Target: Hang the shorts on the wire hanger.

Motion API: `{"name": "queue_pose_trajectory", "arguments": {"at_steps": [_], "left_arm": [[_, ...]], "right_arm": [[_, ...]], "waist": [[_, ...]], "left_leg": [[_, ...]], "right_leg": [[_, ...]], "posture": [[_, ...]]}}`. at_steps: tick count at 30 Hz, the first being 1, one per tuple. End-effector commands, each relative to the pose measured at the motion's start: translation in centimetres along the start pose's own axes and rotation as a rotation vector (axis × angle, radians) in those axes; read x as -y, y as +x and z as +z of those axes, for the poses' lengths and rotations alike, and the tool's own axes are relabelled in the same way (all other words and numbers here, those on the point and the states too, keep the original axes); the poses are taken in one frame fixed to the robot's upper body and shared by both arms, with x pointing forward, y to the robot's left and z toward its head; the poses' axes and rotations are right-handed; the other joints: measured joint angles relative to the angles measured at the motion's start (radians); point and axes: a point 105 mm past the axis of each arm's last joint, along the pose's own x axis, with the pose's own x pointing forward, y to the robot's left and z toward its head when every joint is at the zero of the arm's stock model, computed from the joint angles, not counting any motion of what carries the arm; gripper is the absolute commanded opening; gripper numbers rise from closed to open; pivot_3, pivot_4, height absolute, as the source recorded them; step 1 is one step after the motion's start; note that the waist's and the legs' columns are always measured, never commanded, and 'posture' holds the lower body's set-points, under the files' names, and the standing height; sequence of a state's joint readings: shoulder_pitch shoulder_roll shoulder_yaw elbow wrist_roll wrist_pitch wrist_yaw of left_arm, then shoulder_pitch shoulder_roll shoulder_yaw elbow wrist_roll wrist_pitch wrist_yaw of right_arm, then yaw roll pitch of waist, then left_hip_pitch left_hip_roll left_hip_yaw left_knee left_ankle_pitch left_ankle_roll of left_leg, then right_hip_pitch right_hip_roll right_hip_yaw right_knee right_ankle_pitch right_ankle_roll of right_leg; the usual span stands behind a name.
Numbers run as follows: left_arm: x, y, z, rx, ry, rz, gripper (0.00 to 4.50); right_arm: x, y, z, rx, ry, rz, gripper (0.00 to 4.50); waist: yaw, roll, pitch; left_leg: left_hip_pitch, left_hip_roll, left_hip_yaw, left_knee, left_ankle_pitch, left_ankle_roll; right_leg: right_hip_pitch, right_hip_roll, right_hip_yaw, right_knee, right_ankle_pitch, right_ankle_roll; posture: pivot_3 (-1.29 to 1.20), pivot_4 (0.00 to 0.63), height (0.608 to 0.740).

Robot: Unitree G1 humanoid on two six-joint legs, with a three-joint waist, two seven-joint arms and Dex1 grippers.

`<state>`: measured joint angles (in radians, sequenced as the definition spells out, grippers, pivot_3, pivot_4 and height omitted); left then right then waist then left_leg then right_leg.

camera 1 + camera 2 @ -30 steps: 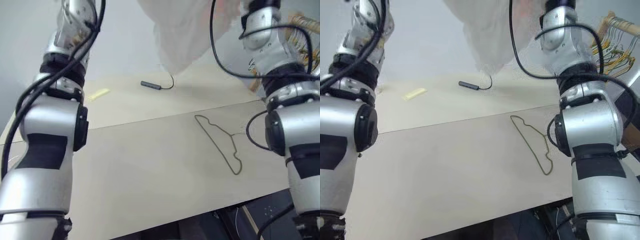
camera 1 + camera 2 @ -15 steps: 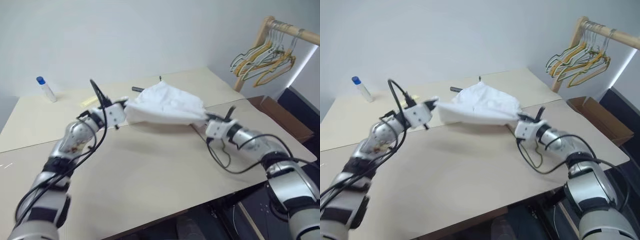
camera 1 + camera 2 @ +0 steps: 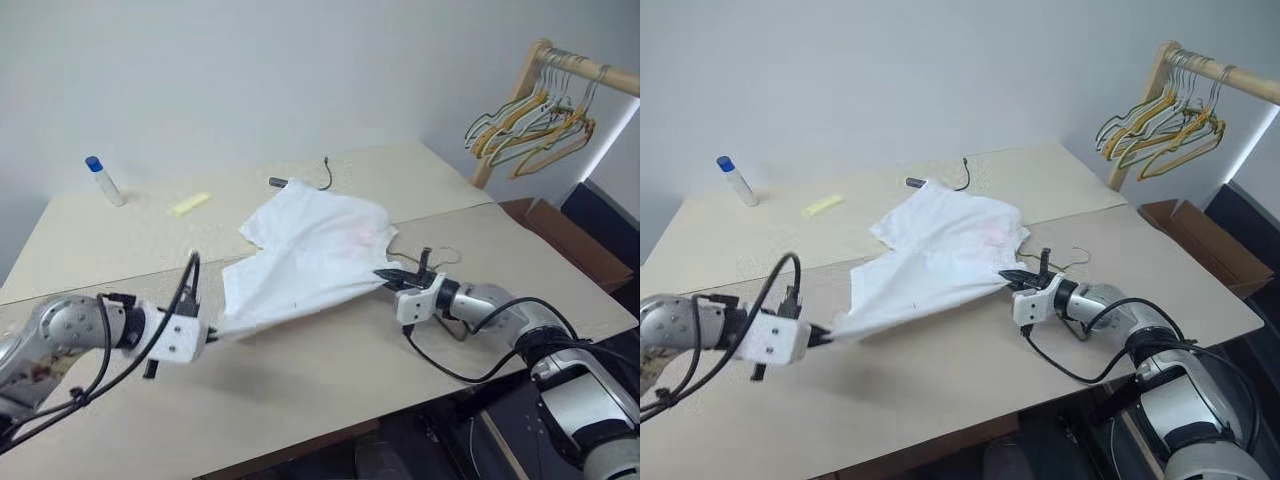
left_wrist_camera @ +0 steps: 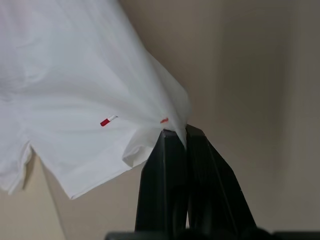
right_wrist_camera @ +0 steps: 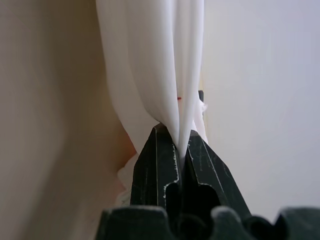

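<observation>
The white shorts (image 3: 305, 255) lie spread over the middle of the table, pulled out towards me into two corners. My left gripper (image 3: 208, 336) is shut on the near left corner, low over the tabletop; the left wrist view shows its fingers (image 4: 165, 165) pinching cloth with small red marks. My right gripper (image 3: 386, 277) is shut on the near right edge, with folds of the cloth rising from its fingers (image 5: 155, 165) in the right wrist view. A short piece of the wire hanger (image 3: 450, 257) shows beside the right gripper; the rest lies partly under the shorts and partly beneath the right gripper and arm.
A black cable with a grey adapter (image 3: 278, 182) lies behind the shorts. A bottle with a blue cap (image 3: 103, 180) and a yellow strip (image 3: 190, 203) sit at the back left. A wooden rack with yellow and green hangers (image 3: 535, 120) and a cardboard box (image 3: 550, 235) stand at the right.
Both arms came down from overhead with the shorts. The cloth now rests on the table over the hanger, and the left gripper pulled its corner back towards me.
</observation>
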<state>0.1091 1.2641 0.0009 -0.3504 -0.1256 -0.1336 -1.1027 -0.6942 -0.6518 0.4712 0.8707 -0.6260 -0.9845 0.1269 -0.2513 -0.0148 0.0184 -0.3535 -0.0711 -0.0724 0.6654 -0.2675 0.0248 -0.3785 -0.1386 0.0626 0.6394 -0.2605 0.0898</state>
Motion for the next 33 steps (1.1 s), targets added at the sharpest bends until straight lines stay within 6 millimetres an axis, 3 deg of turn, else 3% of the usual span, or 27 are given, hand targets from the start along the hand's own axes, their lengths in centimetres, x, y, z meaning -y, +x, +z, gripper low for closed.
{"name": "queue_pose_trajectory", "arguments": {"at_steps": [1,5,10,16,21,30,32,33], "left_arm": [[1.9,-0.8,1.1,-0.033,-0.037,-0.088,0.01],[4.6,-1.1,2.7,-0.011,-0.089,-0.192,0.01],[5.7,-1.4,3.3,0.018,-0.117,-0.221,0.01],[7.4,-1.4,2.7,0.004,-0.155,-0.252,0.01],[9.9,-1.4,3.6,0.075,-0.186,-0.329,0.01],[9.9,-0.7,3.5,0.125,-0.197,-0.359,0.01],[9.6,-0.6,3.1,0.118,-0.196,-0.353,0.45],[9.2,-0.6,2.9,0.116,-0.192,-0.346,0.65]], "right_arm": [[0.8,-2.2,-1.7,-0.073,-0.027,-0.009,0.00],[0.4,-2.8,-1.5,-0.065,-0.079,0.013,0.00],[0.7,-2.9,-1.3,-0.075,-0.082,-0.053,0.00],[-2.2,-5.6,1.1,0.000,0.004,0.055,0.00],[-3.8,-6.6,2.9,0.018,0.057,0.138,0.00],[-4.4,-7.5,4.2,0.009,0.100,0.195,0.00],[-4.3,-7.5,4.3,0.005,0.105,0.197,0.00],[-4.3,-7.8,4.6,0.009,0.121,0.213,0.28]], "waist": [[0.009,0.000,0.000],[0.025,0.001,0.001],[0.049,0.000,0.001],[0.090,0.000,0.001],[0.109,-0.002,0.002],[0.136,-0.004,0.002],[0.138,-0.005,0.002],[0.139,-0.004,0.003]], "left_leg": [[0.001,0.001,0.001,0.000,0.000,0.000],[0.002,0.004,0.001,0.000,0.000,0.000],[0.015,0.008,0.003,-0.002,-0.005,-0.002],[0.020,0.013,0.005,-0.002,-0.011,-0.002],[0.021,0.016,0.009,-0.002,-0.012,-0.001],[0.026,0.018,0.015,-0.002,-0.013,0.001],[0.025,0.018,0.015,-0.002,-0.014,0.001],[0.025,0.018,0.015,-0.002,-0.015,0.001]], "right_leg": [[0.000,0.001,0.000,-0.001,0.000,0.000],[0.005,0.005,0.001,-0.007,-0.001,-0.002],[0.016,0.009,0.002,-0.010,-0.002,-0.004],[0.024,0.013,0.001,-0.015,-0.004,-0.006],[0.025,0.013,0.003,-0.015,-0.005,-0.008],[0.028,0.015,0.006,-0.014,-0.006,-0.008],[0.027,0.015,0.006,-0.014,-0.006,-0.008],[0.027,0.015,0.006,-0.014,-0.006,-0.008]], "posture": [[-0.10,0.000,0.740],[-0.09,0.000,0.740],[-0.08,0.000,0.740],[-0.07,0.000,0.740],[-0.08,0.000,0.740],[-0.11,0.000,0.740],[-0.11,0.000,0.740],[-0.11,0.000,0.740]]}}
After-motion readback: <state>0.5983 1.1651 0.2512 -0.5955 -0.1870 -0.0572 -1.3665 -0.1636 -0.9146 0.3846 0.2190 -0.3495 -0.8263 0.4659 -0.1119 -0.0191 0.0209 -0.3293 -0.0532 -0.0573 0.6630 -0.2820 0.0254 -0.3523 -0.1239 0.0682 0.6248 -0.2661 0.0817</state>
